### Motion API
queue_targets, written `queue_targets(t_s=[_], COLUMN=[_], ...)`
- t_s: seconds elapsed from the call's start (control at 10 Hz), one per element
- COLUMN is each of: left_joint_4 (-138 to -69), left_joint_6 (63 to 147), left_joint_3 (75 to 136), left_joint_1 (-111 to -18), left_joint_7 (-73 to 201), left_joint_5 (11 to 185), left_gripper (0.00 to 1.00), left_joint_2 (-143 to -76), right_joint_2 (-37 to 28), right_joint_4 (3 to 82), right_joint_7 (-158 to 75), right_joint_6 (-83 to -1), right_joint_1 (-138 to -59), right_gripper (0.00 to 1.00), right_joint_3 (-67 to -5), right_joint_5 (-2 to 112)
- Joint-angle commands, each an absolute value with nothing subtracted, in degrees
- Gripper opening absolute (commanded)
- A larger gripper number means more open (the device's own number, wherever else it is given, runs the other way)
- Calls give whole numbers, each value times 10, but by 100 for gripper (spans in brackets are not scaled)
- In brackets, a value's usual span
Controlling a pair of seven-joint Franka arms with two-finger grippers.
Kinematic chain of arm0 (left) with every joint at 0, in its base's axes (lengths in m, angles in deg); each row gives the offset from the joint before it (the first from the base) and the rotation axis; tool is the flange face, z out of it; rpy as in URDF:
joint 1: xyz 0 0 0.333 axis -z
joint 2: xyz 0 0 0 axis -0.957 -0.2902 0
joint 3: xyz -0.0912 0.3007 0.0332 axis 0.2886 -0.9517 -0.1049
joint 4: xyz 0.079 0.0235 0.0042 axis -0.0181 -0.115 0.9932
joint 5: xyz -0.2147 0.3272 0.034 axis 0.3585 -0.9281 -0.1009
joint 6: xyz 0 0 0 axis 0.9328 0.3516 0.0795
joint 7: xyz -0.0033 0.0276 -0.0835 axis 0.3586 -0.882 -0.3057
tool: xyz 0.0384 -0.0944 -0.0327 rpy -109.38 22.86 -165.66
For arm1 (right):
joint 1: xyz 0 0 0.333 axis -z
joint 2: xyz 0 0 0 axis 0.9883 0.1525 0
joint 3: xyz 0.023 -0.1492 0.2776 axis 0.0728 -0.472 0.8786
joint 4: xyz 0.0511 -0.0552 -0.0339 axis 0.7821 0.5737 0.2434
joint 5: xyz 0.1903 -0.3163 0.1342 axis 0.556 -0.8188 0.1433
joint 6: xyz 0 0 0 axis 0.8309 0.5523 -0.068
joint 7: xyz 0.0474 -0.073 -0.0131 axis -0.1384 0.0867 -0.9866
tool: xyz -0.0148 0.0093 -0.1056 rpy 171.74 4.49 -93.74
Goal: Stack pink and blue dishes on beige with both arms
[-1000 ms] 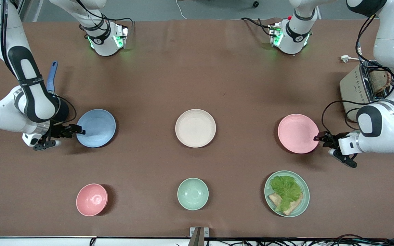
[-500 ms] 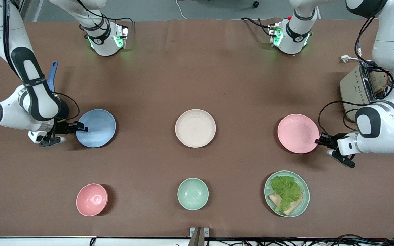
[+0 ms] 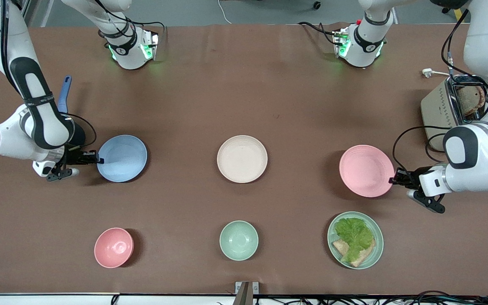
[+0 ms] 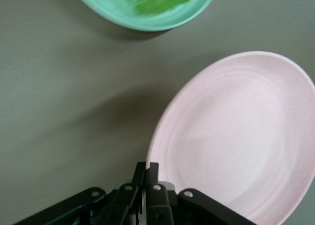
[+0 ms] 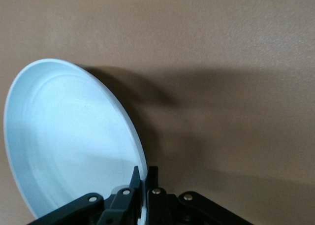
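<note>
Toward the right arm's end of the counter [image 3: 193, 84], the light blue round matte plate [image 3: 122, 158] is clamped at its rim by the right end effector [image 3: 95, 160] and seems tilted up. The cream-beige round matte plate [image 3: 242, 159] at the middle is seen bare, so nothing is stacked yet. Toward the left arm's end, the pale pink round matte plate [image 3: 366, 170] is clamped at its rim by the left end effector [image 3: 395, 175] and appears lifted; both carries are judged to remain.

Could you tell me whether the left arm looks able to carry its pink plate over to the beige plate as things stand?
Probably yes. The left gripper is shut on the pink plate rim, and the brown table between it and the beige plate is bare.
</note>
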State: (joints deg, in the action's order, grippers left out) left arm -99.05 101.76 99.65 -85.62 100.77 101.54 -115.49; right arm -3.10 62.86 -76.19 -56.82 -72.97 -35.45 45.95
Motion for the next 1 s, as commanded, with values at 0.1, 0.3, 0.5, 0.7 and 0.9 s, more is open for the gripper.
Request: queue_targets(t_s=[0.1, 0.3, 0.5, 0.7, 0.9], left_joint_4=[-978, -975, -987, -991, -991], left_joint_6=[1016, 1034, 1082, 1123, 1142], left_joint_3=[1048, 1048, 1049, 1048, 1048], left_joint_1=[-795, -716, -656, -610, -573], left_joint_7=[805, 676, 566, 482, 386], left_joint_5=[999, 924, 909, 903, 842], left_gripper=[0, 0, 0, 0, 0], left_joint_2=[-1160, -1158, -1165, -1183, -1197], right_joint_2=[-51, -51, -59, -63, -64], right_joint_4=[519, 436, 427, 427, 428], right_joint_7=[-656, -533, -438, -343, -261], right_joint_6=[-400, -306, -300, -314, -339], right_joint_1=[-738, -753, -784, -785, -796], right_gripper=[0, 0, 0, 0, 0], right_joint_3=[-377, -375, -356, -294, -249], right_joint_5=[455, 417, 416, 414, 414])
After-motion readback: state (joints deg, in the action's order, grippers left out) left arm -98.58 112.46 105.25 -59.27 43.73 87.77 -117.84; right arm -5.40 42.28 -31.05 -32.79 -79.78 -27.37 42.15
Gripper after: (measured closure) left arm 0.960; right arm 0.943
